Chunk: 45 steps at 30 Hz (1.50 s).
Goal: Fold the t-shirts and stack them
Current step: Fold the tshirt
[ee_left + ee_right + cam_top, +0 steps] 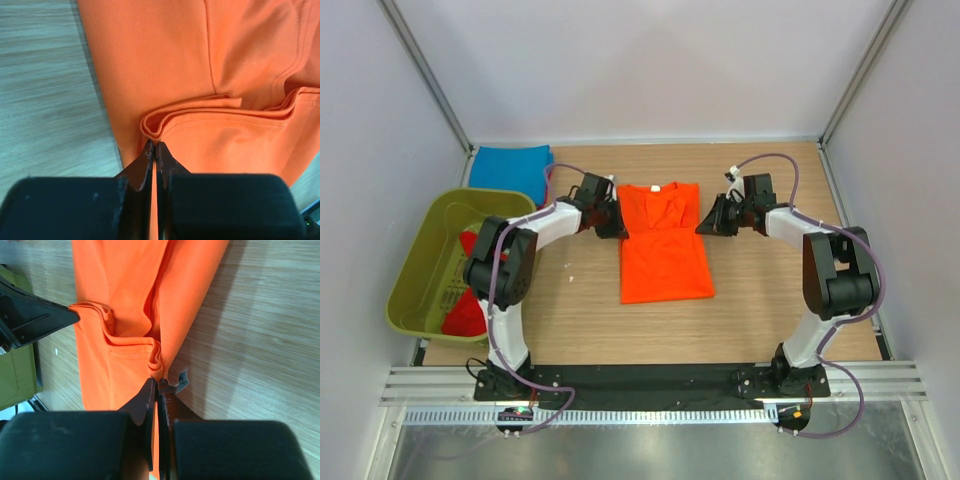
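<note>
The orange t-shirt (663,245) lies flat on the table's middle, collar toward the far side, sleeves folded in. My left gripper (611,222) is shut on a pinched fold at the shirt's left edge (152,129). My right gripper (710,221) is shut on a bunched fold at the shirt's right edge (157,365). A blue t-shirt (510,168) lies folded at the far left. Red t-shirts (468,312) lie inside the olive-green tub (415,275).
The tub stands at the left edge beside the left arm. White walls close in the table on three sides. A torn strip of pad (181,381) sticks out from my right fingertip. Bare wood (770,300) shows in front of the shirt.
</note>
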Tool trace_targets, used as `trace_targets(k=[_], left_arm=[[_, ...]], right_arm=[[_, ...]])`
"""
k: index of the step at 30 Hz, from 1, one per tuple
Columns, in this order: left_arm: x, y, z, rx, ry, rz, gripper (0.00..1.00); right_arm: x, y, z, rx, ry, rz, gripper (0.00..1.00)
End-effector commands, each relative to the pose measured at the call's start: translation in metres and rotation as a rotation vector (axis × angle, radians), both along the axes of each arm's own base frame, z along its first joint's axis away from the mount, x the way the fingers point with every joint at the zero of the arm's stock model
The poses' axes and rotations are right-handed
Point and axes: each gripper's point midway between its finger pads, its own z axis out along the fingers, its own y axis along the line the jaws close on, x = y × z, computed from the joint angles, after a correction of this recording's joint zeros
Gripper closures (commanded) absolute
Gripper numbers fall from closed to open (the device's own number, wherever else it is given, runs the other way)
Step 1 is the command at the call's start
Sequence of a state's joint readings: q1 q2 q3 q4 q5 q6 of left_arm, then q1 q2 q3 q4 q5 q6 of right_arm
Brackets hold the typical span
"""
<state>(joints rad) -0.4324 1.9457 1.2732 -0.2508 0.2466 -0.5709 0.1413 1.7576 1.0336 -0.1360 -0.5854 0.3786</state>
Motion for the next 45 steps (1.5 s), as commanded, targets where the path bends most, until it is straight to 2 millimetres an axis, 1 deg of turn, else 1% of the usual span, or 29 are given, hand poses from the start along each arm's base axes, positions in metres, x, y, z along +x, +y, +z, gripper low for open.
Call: trace_targets(k=[1,3,4,5,6,7,9,10,11,12,14,15,16,17,18,20,21,23,24,31,33,34,35,36,38,41,45], left_arm=[[0.006,-0.008,0.047,-0.063,-0.102,0.013,1.0],[0.002,-0.007,0.053,-0.068,-0.107,0.029,1.0],[0.002,-0.006,0.063,-0.076,-0.129,0.048,1.0],[0.001,-0.003,0.062,-0.06,-0.134,0.068,1.0],[0.002,-0.001,0.065,-0.053,-0.146,0.079,1.0],[0.0,0.0,0.062,-0.049,-0.139,0.084,1.0],[0.001,0.004,0.056,-0.033,-0.131,0.097,1.0],[0.0,0.004,0.049,-0.021,-0.117,0.098,1.0],[0.0,0.006,0.046,-0.01,-0.114,0.105,1.0],[0.0,0.008,0.042,-0.001,-0.106,0.109,1.0],[0.001,0.007,0.036,0.007,-0.101,0.107,1.0],[0.002,0.008,0.034,0.014,-0.1,0.106,1.0],[0.002,0.008,0.028,0.021,-0.091,0.102,1.0],[0.003,0.008,0.025,0.029,-0.092,0.097,1.0],[0.003,0.008,0.023,0.032,-0.084,0.094,1.0],[0.004,0.006,0.017,0.032,-0.074,0.082,1.0],[0.003,0.005,0.015,0.033,-0.071,0.078,1.0],[0.004,0.004,0.012,0.036,-0.064,0.075,1.0],[0.004,0.004,0.011,0.039,-0.063,0.073,1.0],[0.007,0.002,0.013,0.038,-0.066,0.061,1.0],[0.007,0.001,0.016,0.031,-0.069,0.058,1.0],[0.007,0.0,0.016,0.028,-0.07,0.056,1.0],[0.008,0.0,0.017,0.027,-0.071,0.056,1.0],[0.008,0.0,0.018,0.026,-0.072,0.055,1.0],[0.008,0.0,0.018,0.027,-0.071,0.054,1.0],[0.007,-0.001,0.02,0.022,-0.07,0.052,1.0],[0.007,-0.001,0.026,0.016,-0.08,0.053,1.0]], right_arm=[[0.003,0.007,0.038,0.018,-0.13,0.026,0.99],[0.003,0.013,0.048,0.035,-0.18,0.037,0.99],[0.004,0.014,0.051,0.04,-0.198,0.037,0.99],[0.003,0.013,0.052,0.039,-0.21,0.031,0.99],[0.004,0.011,0.05,0.033,-0.207,0.022,0.99],[0.005,0.011,0.048,0.025,-0.207,0.018,0.99],[0.007,0.008,0.038,0.007,-0.193,0.013,0.99],[0.007,0.008,0.034,0.002,-0.186,0.014,0.99],[0.013,0.008,0.032,-0.003,-0.203,0.007,0.99],[0.013,0.007,0.026,-0.009,-0.194,0.002,0.99],[0.014,0.004,0.015,-0.031,-0.164,-0.005,0.99],[0.016,0.004,0.014,-0.036,-0.161,-0.005,0.99],[0.012,0.001,0.007,-0.05,-0.123,-0.013,0.99],[0.011,0.0,0.002,-0.062,-0.101,-0.02,0.98],[0.011,-0.003,-0.001,-0.08,-0.087,-0.033,0.91],[0.008,-0.004,-0.005,-0.086,-0.067,-0.034,0.83],[0.008,-0.005,-0.004,-0.088,-0.067,-0.035,0.76],[0.008,-0.006,-0.005,-0.095,-0.066,-0.039,0.72],[0.009,-0.007,-0.005,-0.099,-0.068,-0.041,0.7],[0.015,-0.008,0.003,-0.107,-0.099,-0.046,0.69],[0.015,-0.008,0.004,-0.109,-0.108,-0.05,0.7],[0.018,-0.008,0.009,-0.103,-0.127,-0.053,0.71],[0.018,-0.007,0.01,-0.097,-0.135,-0.052,0.74],[0.016,-0.007,0.009,-0.094,-0.139,-0.052,0.87],[0.018,-0.007,0.015,-0.09,-0.17,-0.056,0.99],[0.015,-0.008,0.015,-0.092,-0.178,-0.056,0.99],[0.013,-0.01,0.022,-0.098,-0.196,-0.067,0.99]])
